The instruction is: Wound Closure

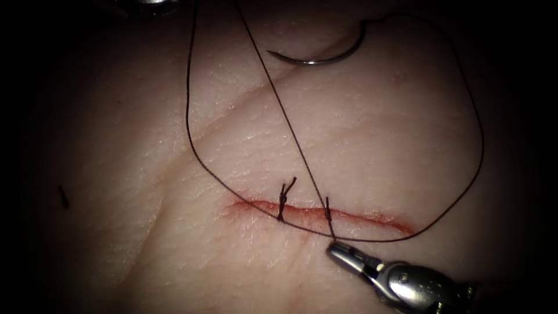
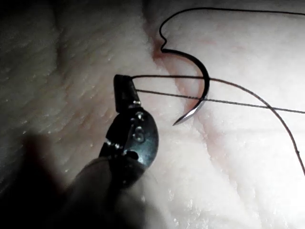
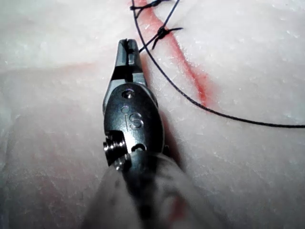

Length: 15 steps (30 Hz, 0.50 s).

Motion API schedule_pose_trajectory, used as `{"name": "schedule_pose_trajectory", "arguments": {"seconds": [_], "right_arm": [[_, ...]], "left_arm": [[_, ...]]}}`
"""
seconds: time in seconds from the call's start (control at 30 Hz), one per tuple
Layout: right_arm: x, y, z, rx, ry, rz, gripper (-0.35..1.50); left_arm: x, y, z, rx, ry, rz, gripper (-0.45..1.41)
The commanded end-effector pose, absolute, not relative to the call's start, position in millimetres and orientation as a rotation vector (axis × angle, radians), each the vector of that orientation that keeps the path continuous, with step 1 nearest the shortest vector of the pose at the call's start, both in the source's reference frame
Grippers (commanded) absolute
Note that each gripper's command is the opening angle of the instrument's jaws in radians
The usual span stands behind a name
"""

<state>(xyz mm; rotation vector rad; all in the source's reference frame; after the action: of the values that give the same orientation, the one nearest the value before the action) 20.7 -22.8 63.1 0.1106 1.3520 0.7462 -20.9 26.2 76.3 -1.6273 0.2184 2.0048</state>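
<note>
The cut [image 1: 372, 220] runs across the tissue [image 1: 145, 174], edged with red fluid, and two knotted stitches [image 1: 283, 200] [image 1: 328, 210] cross it. My right tool [image 1: 336, 249] sits just below the second stitch, jaws shut on the thread [image 3: 147, 43] close to the knot [image 3: 162, 32]. My left tool [image 2: 125, 82] is shut on the thread [image 2: 162, 77], and two strands run away from its tip. The curved needle [image 1: 317, 60] lies free on the tissue beyond the cut, held by neither tool and not in the tissue. It also lies beside the left jaws, needle [image 2: 206, 88] point toward them.
A long loop of thread [image 1: 479, 145] sweeps round the right end of the cut and back under it. Another strand [image 1: 189, 116] curves down the left. A short cut end of thread [image 1: 63, 197] lies far left on the tissue.
</note>
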Motion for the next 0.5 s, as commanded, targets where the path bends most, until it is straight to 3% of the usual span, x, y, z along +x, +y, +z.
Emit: {"name": "schedule_pose_trajectory", "arguments": {"seconds": [0.03, 0.07, 0.17, 0.23, 0.5], "right_arm": [[21.2, -23.0, 63.1, 0.118, 1.351, 0.751, 0.79], [21.1, -22.6, 62.7, 0.121, 1.349, 0.754, 0.96], [21.2, -21.9, 61.6, 0.133, 1.342, 0.761, 1.22], [21.3, -21.5, 60.5, 0.149, 1.330, 0.760, 1.28], [21.2, -18.4, 58.0, 0.199, 1.262, 0.746, 1.25]], "left_arm": [[-22.0, 25.7, 76.0, -1.669, 0.195, 1.998, -0.45], [-22.5, 25.2, 75.3, -1.688, 0.177, 1.996, -0.45], [-24.1, 23.4, 72.4, -1.752, 0.107, 1.981, -0.45], [-25.0, 22.4, 70.1, -1.795, 0.068, 1.956, -0.45], [-27.9, 18.5, 59.3, -1.921, -0.065, 1.898, -0.45]]}}
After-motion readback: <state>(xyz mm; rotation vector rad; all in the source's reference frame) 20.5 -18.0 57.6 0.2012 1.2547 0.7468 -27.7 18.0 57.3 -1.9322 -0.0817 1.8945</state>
